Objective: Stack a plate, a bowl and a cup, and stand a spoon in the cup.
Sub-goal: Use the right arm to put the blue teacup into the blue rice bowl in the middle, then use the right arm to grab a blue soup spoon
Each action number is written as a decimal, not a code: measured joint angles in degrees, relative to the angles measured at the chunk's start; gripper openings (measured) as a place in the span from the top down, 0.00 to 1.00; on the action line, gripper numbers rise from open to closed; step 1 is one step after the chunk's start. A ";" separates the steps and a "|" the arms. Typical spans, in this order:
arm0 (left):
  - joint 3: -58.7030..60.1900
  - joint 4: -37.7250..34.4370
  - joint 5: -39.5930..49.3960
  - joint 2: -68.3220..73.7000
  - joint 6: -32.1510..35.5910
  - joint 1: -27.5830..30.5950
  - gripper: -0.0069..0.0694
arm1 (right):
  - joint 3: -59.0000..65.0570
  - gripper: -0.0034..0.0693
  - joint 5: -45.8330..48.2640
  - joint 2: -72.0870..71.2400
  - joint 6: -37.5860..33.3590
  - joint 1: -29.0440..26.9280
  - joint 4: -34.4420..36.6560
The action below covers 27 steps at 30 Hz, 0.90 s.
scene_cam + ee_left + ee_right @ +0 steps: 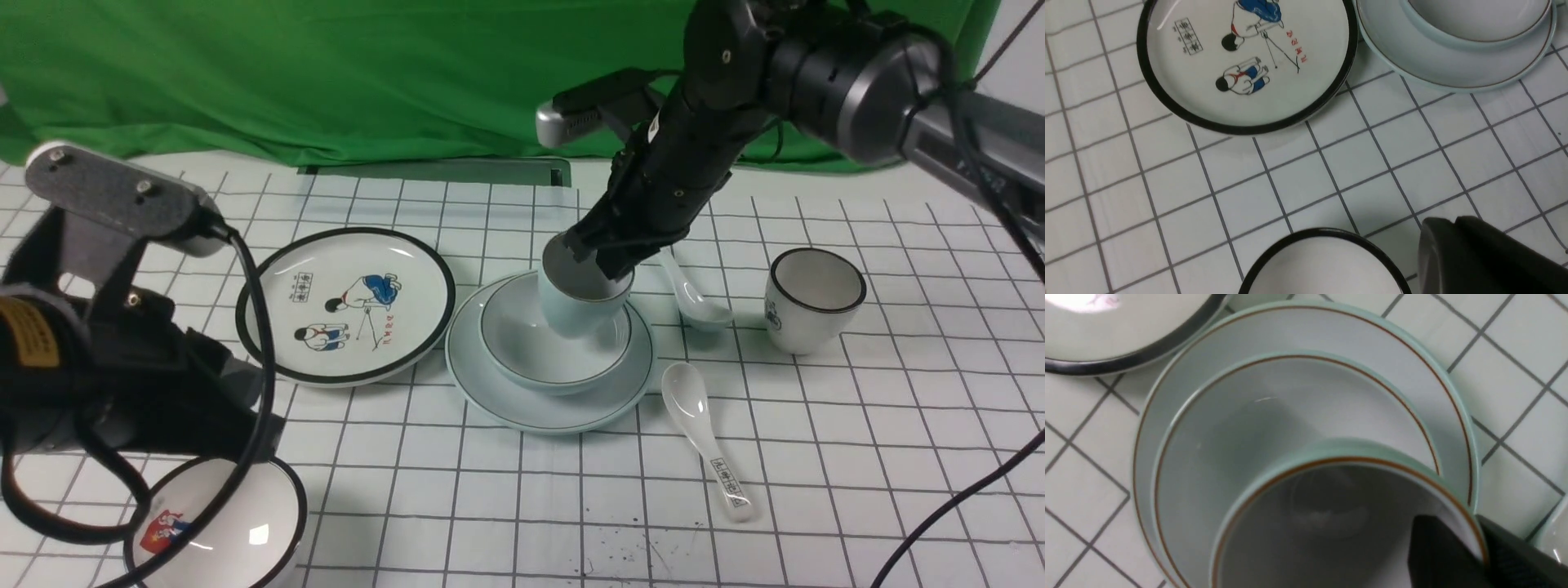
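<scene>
**Two of everything, and one cup in the air**

There are two plates, two bowls, two cups and two spoons on the white table point(816, 457) with grey squares.

The plain plate point(549, 408) sits in the middle. The plain bowl point(522, 351) sits on it. The right pincer point(604, 261) is clamped on the rim of the plain cup point(575, 314), with one finger point(1445, 555) inside the cup. The cup leans over and its bottom is down in the bowl. It may be touching the bowl, but that is hard to see.

The plain spoon point(694, 298) lies on the table just right of the plate, on the far side, partly behind the right arm. The printed spoon point(702, 433) lies nearer, also just right of the plate, with its handle pointing near.

The printed cup point(812, 302) stands upright farther right, well apart from the stack.

The picture plate point(345, 304) lies just left of the plain plate, and their rims look very close. The picture bowl point(298, 498) is at the near left. The left pincer point(245, 416) hangs over it. Only one dark finger point(1474, 253) shows, but the pincer is shut.
</scene>
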 joint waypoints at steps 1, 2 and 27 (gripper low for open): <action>0.00 0.00 0.00 0.00 0.00 0.00 0.94 | 0.00 0.83 0.00 0.00 0.00 0.00 0.00; 0.00 0.67 -1.06 0.00 0.07 0.00 0.94 | -0.19 0.82 0.07 0.77 0.19 0.38 -0.07; 0.05 3.20 -5.04 0.00 0.19 0.00 0.94 | -16.75 0.15 4.81 3.00 -3.37 -8.86 -3.31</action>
